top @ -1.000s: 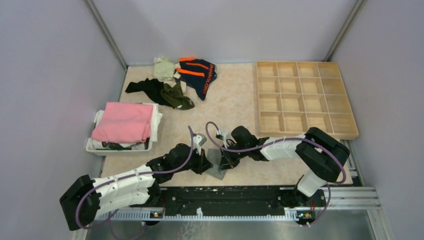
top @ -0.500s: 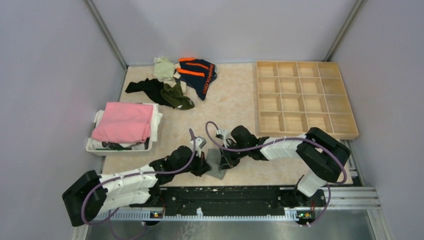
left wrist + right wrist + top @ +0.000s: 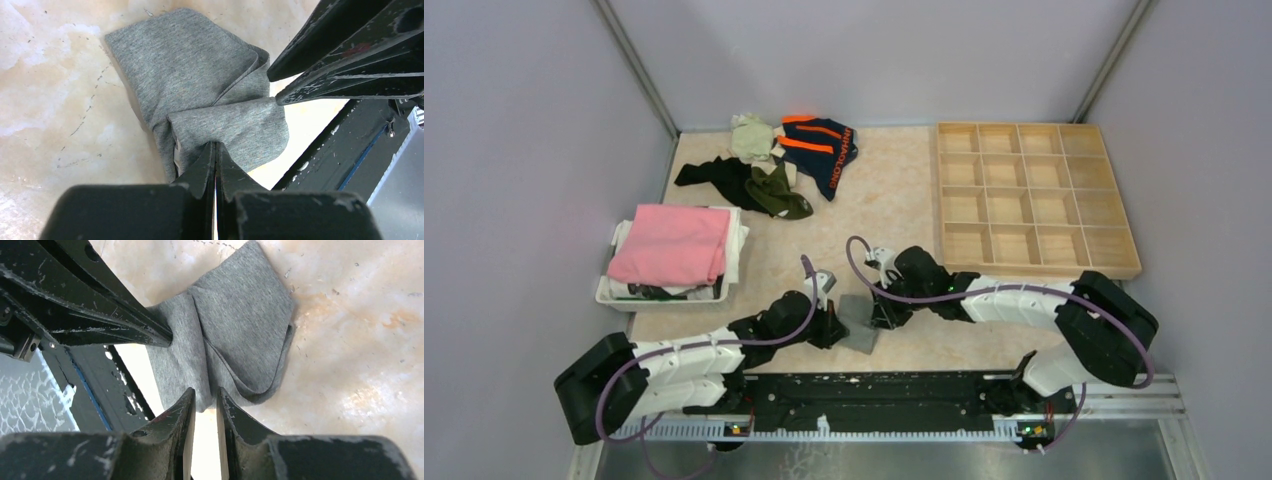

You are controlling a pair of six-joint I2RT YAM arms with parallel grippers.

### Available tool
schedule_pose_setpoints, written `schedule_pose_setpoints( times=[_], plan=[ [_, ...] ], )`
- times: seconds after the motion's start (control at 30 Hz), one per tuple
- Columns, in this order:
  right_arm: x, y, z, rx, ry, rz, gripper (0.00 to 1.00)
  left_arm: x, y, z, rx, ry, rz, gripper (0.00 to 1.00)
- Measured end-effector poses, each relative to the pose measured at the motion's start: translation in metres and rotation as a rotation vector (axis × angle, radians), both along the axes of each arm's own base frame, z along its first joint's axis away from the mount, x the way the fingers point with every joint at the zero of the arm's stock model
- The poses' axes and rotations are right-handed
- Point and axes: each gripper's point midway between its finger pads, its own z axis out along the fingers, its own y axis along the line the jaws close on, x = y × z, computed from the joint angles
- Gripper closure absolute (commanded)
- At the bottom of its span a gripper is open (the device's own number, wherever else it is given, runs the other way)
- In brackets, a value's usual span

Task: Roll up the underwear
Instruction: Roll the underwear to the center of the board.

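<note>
Between opposing jaws, grey underwear [image 3: 200, 85] is clamped by the left jaws, seemingly anchoring it; right jaws are parted narrowly.

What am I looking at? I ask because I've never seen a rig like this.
Two robot arms, left and right, are bolted at the near edge of a table. The wide picture looks down from above and behind them; the two close-ups come from a camera on each wrist. The left gripper is shut on one edge of the grey underwear; the right gripper, jaws slightly apart, sits at the opposite edge. Farther back lie a pile of underwear, a pink cloth in a white bin, and a wooden divider tray.
</note>
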Motion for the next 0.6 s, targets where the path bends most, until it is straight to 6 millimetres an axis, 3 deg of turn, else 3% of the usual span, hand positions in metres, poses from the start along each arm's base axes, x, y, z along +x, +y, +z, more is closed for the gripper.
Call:
schedule_pose_setpoints(
  times=[0.2, 0.37, 0.5, 0.6],
  plan=[
    [0.002, -0.002, 0.019, 0.03, -0.035, -0.015, 0.92, 0.001, -0.001, 0.0, -0.003, 0.003, 0.006, 1.0],
    [-0.006, 0.009, 0.036, 0.118, -0.022, 0.006, 0.94, 0.002, -0.002, 0.0, -0.001, 0.005, 0.008, 1.0],
    [-0.016, 0.015, 0.028, 0.116, 0.013, 0.033, 0.94, 0.003, -0.003, -0.001, 0.002, 0.006, 0.008, 1.0],
    [-0.02, 0.013, 0.009, 0.061, 0.037, 0.033, 0.9, 0.004, -0.004, 0.0, 0.002, 0.006, 0.007, 1.0]
  ],
)
